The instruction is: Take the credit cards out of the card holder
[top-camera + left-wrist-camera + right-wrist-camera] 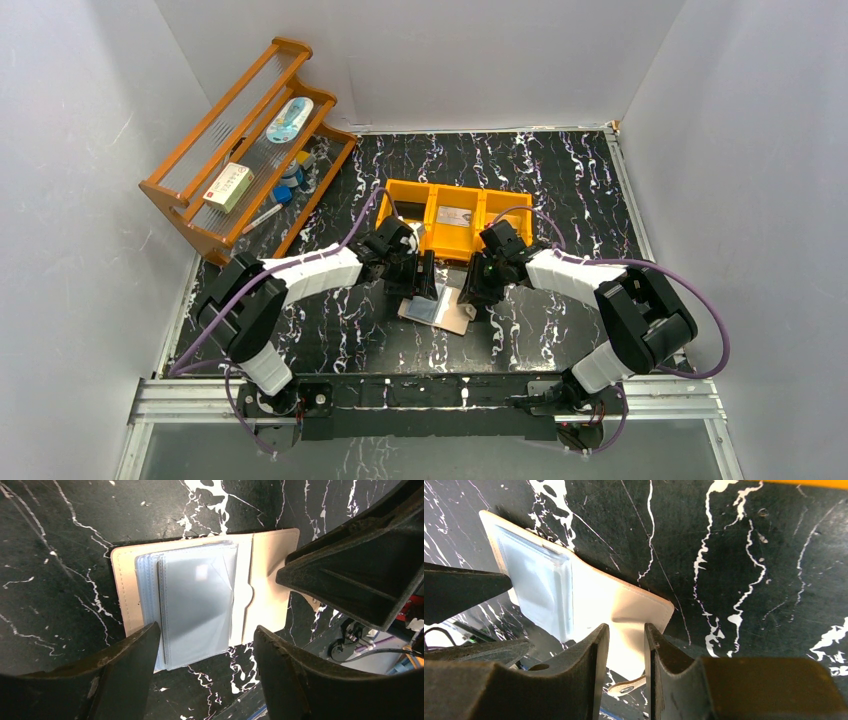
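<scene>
Top external view: the card holder (441,308) lies opened flat on the counter (570,190), just on the near side of the orange tray (450,251). Both arms bend in over it. The left fingers (426,278) come down at its left part and the right fingers (474,290) at its right. We judge this to be a split of work, with one arm steadying the holder and the other working on it.

Left wrist view: the left fingers are spread wide and grasp nothing. They straddle the near edge of the silvery-blue sleeves (197,600), which fan up from the beige cover. We take that spread as readiness to close on a sleeve or on a card inside. The sleeves are too frosted for us to make out any card. The right arm's black tip touches the bare beige flap, most likely so the holder cannot slide or fold shut.

Right wrist view: the right fingers stand close together with a narrow gap, and their tips rest on the beige flap. The closing tab (626,686) pokes out beneath them. We cannot tell whether they pinch the flap or only press on it.
</scene>
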### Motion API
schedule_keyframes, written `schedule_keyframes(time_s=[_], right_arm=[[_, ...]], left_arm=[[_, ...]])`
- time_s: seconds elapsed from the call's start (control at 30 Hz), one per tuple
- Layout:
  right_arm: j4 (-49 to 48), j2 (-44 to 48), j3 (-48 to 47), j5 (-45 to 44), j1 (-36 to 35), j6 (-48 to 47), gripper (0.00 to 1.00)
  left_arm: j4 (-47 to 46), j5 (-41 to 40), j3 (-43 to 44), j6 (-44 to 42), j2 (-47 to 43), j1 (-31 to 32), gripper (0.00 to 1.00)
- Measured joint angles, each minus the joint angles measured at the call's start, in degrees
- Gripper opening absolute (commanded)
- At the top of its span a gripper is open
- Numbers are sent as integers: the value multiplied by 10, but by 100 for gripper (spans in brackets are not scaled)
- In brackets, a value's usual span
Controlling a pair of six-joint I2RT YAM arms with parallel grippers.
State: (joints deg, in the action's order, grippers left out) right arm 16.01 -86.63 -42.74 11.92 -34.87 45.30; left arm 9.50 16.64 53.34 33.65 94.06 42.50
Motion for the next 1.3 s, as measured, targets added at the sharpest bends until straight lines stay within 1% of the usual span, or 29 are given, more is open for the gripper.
schedule_keyframes(time_s=[0.2,0.33,0.6,1.0,1.3], right_arm=[[-8,-10,-6,5,0,7,41],[-8,-10,-6,3,-1,9,40],[-8,-10,-6,2,-1,8,40],[-9,-10,-6,3,-1,8,41],[-9,-10,-6,3,-1,9,41]], left_arm=[[24,-39,2,-7,-12,0,70],[31,-49,2,-11,-26,0,70],[12,-25,2,-13,-31,0,70],[1,3,5,-5,0,0,70],[2,-2,7,-5,3,0,69]])
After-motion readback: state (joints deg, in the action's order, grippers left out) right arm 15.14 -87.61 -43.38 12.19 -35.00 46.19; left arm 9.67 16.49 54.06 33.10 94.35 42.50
